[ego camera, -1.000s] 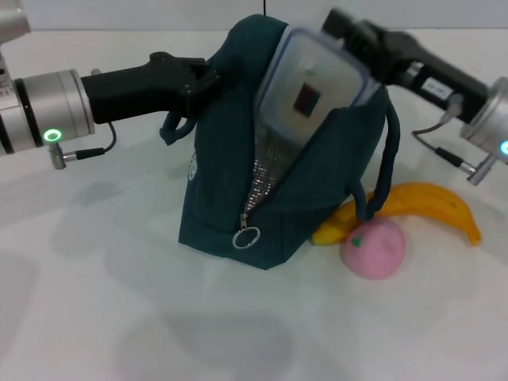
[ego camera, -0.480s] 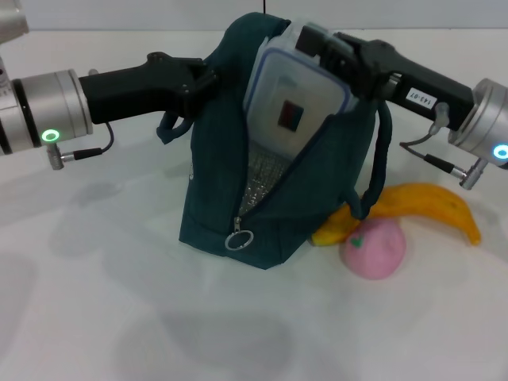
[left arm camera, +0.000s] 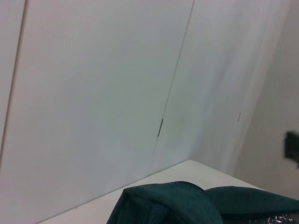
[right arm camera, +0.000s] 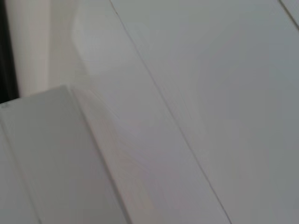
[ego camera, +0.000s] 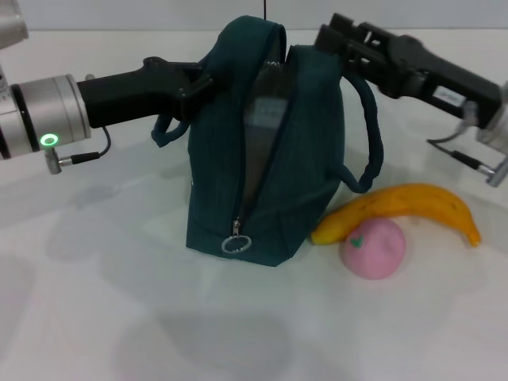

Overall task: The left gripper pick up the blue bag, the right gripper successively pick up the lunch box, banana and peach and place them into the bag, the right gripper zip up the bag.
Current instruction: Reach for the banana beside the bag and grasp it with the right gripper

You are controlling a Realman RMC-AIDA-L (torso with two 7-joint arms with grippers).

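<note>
Smack in the middle of the white table (ego camera: pixel 95 317) stands the blue bag (ego camera: pixel 305 159), upright, zipper mostly undone, with the ring pull (ego camera: pixel 236 244) hanging low on its front. Everything else is easiest to place off that bag.

Through the open slit you can make out the lunch box (ego camera: pixel 263 119) sitting down inside the bag, just a pale greyish panel between the two teal flaps. Can't see how deep it sits or whether it's flat.

The left gripper (ego camera: pixel 198 79) comes in from the bag's left side at the top and is clamped on the upper left edge of the fabric, right above one rope handle (ego camera: pixel 168 131) that loops down beside it. Its silver wrist with the green light is further out to the left.

The right gripper (ego camera: pixel 337 41) is at the bag's top right corner, just above the other handle (ego camera: pixel 371 135). Its fingers look close to the fabric, but honestly I can't tell if they're spread or pinched.

On the table to the bag's right, the banana (ego camera: pixel 413 205) lies with one end tucked against the bag's lower edge. The peach (ego camera: pixel 373 248) sits just in front of the banana, touching or nearly touching it.

From the left wrist view you only get the bag's top edge and a white wall (left arm camera: pixel 93 93). The right wrist view shows blank white surfaces only.
</note>
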